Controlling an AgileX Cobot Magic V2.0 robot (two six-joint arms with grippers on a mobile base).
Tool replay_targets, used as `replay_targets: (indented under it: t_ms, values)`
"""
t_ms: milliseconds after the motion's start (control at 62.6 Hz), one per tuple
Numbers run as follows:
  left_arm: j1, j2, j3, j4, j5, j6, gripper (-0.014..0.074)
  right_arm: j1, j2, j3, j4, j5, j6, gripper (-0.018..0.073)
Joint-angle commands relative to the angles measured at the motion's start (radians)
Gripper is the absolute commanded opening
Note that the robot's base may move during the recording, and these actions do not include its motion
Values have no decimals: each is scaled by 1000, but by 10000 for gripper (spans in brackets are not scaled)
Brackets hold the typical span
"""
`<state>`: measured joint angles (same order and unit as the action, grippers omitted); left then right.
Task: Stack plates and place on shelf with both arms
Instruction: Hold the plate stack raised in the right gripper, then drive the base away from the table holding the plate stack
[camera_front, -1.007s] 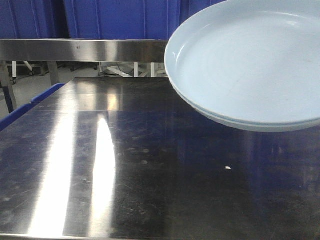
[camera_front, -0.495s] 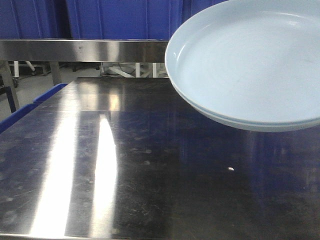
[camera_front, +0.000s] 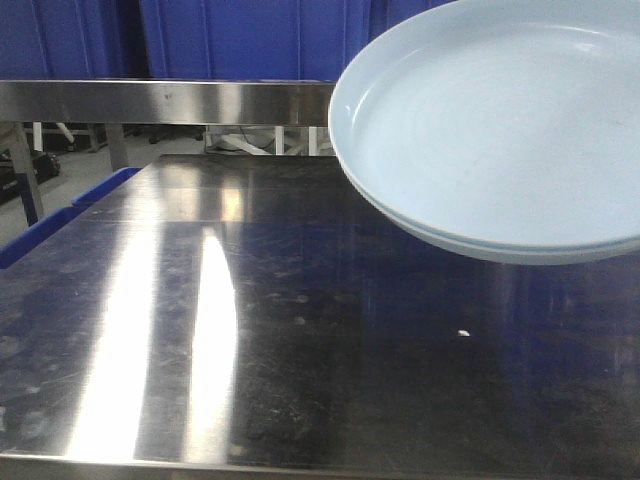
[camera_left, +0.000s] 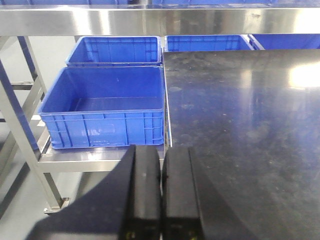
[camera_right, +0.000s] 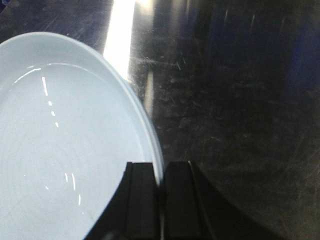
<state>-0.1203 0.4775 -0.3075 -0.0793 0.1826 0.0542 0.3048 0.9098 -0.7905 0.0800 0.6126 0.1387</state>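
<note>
You hold the stacked plates (camera_front: 500, 130) above the steel table's (camera_front: 250, 330) right side, with the right gripper (camera_right: 160, 172) clamped on their rim. The left gripper (camera_left: 161, 155), pressed together and empty, sits over the table's left edge. In the last second only the table has drifted slightly in view, so stacking looks done and shelving is pending.

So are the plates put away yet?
Not yet. Stacking looks done: the plates sit one inside the other, with two rims showing along the near edge. Right now the right gripper pinches their rim and holds them up off the table. The left gripper is shut and empty. Left to do: set the stack on the shelf at the back.
</note>
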Motion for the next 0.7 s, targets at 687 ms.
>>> replay_targets:
  t_ms: [687]
  values:
    - [2,1,-32,-4,-81,2,87,-2,-16,-27,10,-88,-6,48]
